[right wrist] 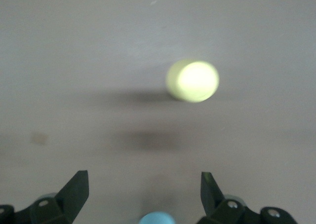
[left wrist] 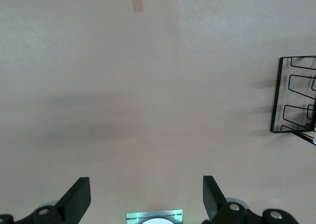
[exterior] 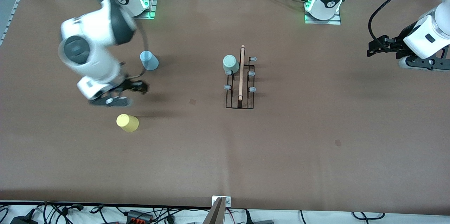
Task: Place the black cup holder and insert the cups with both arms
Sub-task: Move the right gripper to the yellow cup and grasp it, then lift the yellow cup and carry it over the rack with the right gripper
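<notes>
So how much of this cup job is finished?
About a third. The black cup holder stands mid-table with the pale green cup on a peg. The right gripper, open and empty, is over the table between the light blue cup and yellow cup, both unplaced. The left gripper waits, open, at its end of the table.

The bench (exterior: 281, 153) is covered in brown. The rack (exterior: 239, 101) stands near its middle. Toward the right arm's end, the blue cup (exterior: 149, 60) and the yellow cup (exterior: 127, 122) stand mouth down, well apart, the yellow one nearer the front camera.
</notes>
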